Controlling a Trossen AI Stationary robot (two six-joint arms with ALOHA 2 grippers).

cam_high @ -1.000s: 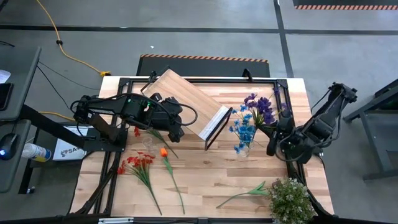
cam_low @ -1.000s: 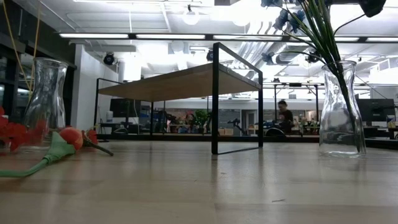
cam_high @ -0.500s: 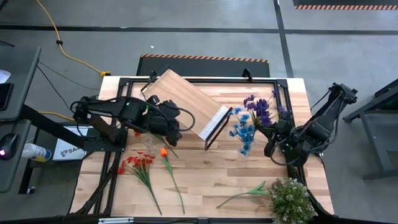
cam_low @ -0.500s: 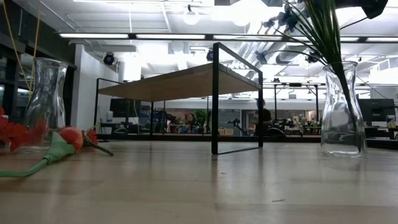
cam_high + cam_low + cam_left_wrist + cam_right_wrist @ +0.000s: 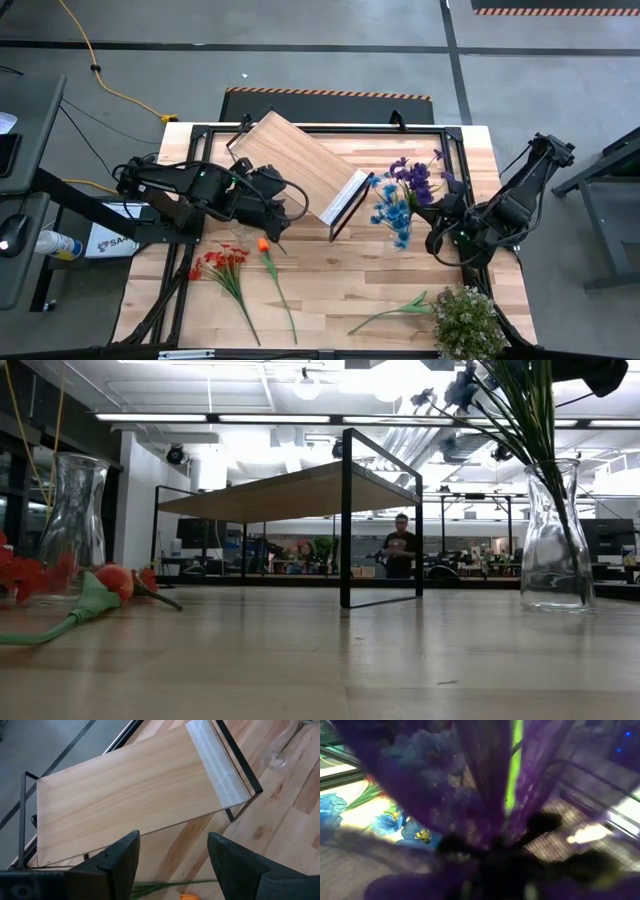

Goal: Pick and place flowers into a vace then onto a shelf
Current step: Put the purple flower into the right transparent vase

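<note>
The blue and purple flowers [image 5: 400, 200] stand with their stems in a glass vase [image 5: 553, 535] on the table's right. My right gripper [image 5: 442, 222] sits just right of the bunch, and purple blooms [image 5: 470, 795] fill its wrist view. My left gripper [image 5: 172, 865] is open and hovers by the near-left side of the shelf [image 5: 300, 165], above a green stem [image 5: 165, 885]. The shelf [image 5: 290, 490] stands on its black legs. An empty vase [image 5: 75, 520], the red sprays [image 5: 220, 262] and the orange tulip [image 5: 263, 244] lie or stand near the left.
A bushy green plant [image 5: 465, 320] stands at the near right corner, with a long green stem [image 5: 385, 312] lying beside it. A black frame [image 5: 175, 280] runs along the table's edges. Bare wood shows between the tulip and the plant. A person [image 5: 400, 550] walks far behind the table.
My left gripper has drifted a little toward the table's near left, away from the shelf. The flower bunch has swayed, its stems now standing more upright, and the vase under it has slid slightly toward the table's right.
</note>
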